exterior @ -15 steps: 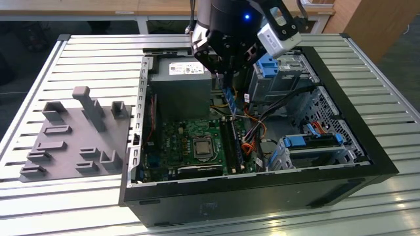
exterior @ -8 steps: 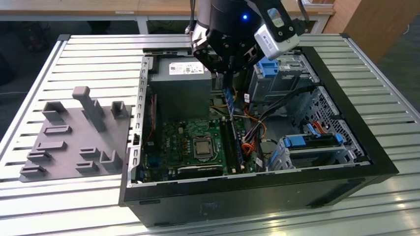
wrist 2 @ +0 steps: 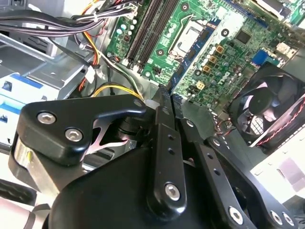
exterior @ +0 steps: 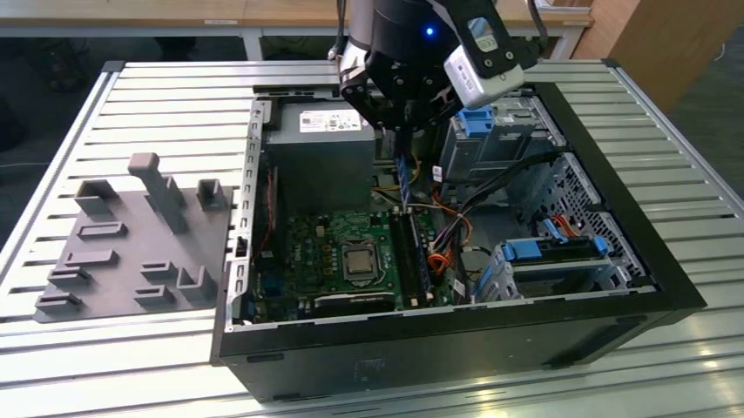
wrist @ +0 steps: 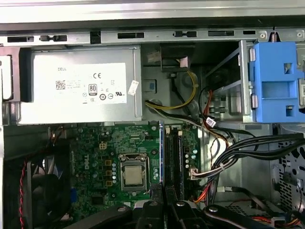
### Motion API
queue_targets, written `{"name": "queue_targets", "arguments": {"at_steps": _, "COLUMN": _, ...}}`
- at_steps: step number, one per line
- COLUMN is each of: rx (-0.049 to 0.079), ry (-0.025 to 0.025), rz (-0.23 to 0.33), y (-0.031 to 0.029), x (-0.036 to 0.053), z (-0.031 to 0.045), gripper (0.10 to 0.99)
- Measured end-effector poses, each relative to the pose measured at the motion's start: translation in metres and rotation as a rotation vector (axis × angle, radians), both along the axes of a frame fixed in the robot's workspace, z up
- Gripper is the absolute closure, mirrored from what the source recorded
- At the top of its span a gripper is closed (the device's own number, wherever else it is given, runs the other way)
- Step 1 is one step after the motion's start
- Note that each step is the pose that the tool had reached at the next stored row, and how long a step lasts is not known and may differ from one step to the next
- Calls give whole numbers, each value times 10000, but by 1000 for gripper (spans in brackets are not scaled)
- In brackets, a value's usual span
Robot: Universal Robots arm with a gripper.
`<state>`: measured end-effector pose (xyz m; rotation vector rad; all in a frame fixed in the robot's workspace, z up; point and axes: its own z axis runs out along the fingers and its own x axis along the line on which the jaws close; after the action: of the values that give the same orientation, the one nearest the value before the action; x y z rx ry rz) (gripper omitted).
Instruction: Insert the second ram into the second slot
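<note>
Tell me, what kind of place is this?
Probably a robot lab or workshop: an open computer case sits on a slatted metal table, and a robot gripper holds the second ram over its motherboard.

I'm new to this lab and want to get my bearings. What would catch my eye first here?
An open desktop computer case lies on its side on the slatted metal table, its insides bared. Over it, the arm's tool holds the second ram, a thin blue stick, on edge above the green motherboard. A grey holder tray sits at the exterior view's left.
</note>
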<state>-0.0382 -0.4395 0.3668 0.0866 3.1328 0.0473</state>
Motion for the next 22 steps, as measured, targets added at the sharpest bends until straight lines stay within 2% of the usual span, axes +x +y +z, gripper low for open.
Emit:
{"name": "queue_targets", "arguments": {"at_steps": 8, "rx": -2, "ry": 1, "rz": 52, "y": 0, "x": 0, "z": -103, "gripper": 949}}
{"name": "queue_targets", "arguments": {"at_steps": 22, "rx": -3, "ry": 12, "rz": 52, "y": 0, "x": 0, "z": -187, "gripper": 949}}
